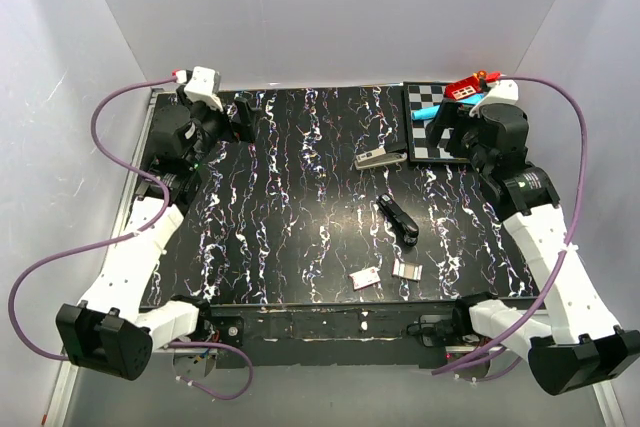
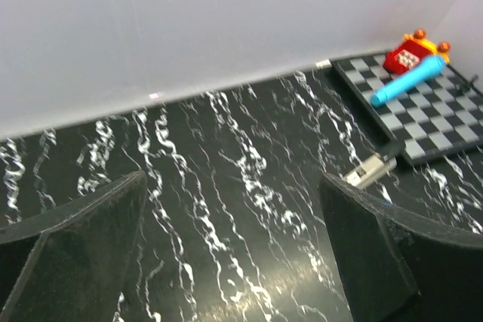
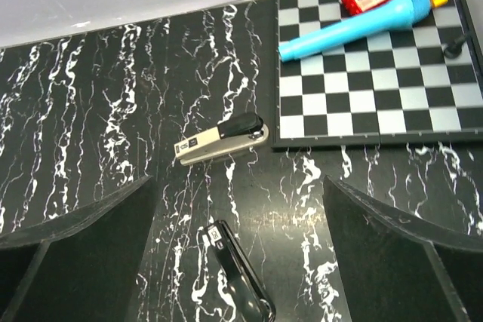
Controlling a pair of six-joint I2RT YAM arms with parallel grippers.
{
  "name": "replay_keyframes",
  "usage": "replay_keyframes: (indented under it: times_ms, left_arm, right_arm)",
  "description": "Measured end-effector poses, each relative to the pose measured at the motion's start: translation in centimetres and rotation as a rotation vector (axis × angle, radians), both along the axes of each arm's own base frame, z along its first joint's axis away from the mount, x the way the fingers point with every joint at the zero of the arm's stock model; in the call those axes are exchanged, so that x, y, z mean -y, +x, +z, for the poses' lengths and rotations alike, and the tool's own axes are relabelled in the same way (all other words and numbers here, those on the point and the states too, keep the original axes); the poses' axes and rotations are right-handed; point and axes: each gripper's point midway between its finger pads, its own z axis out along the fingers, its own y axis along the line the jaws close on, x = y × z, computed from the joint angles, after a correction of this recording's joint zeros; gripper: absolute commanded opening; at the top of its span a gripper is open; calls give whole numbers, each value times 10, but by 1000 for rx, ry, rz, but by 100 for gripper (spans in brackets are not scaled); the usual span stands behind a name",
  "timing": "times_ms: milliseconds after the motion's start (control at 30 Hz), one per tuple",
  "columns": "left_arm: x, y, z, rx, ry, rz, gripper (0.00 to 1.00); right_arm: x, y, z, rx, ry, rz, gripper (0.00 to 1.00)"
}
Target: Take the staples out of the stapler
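The left arm (image 1: 140, 247) and the right arm (image 1: 548, 237) reach from the near edge of the counter (image 1: 300, 217), elbows bowed outward, wrists near its far corners. The left pincer (image 1: 243, 115) hangs above the far-left corner and the right pincer (image 1: 441, 127) above the far-right. Both have fingers spread wide and hold nothing.

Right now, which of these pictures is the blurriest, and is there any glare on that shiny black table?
Left wrist view: the softest; the stapler looks smeared, and a pale sheen lies on the table between the left fingers. Right wrist view: crisp on the tabletop things, no obvious glare. Top view: even, diffuse light, sharp, no strong glare.
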Motion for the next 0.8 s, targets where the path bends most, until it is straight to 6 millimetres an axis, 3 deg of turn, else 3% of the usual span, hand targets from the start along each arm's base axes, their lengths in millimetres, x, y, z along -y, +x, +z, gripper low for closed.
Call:
replay_keyframes:
  times_ms: [100, 300, 433, 500, 800]
  left_arm:
    - [11, 0, -21, -77, -4, -55, 98]
    - [22, -7, -26, -105, -17, -125, 98]
    - [26, -10, -28, -122, -29, -147, 98]
    - [27, -10, -29, -128, -37, -150, 98]
    - [27, -7, -55, -243, -77, -122, 98]
  right_arm:
    - [5, -5, -6, -17, 39, -48, 98]
    - [-9, -27, -25, 22, 67, 73, 98]
    - [-24, -12, -19, -5, 36, 148, 98]
    - [-33, 5, -20, -34, 16, 182, 96]
    - [-53, 35, -70, -259, -102, 292, 92]
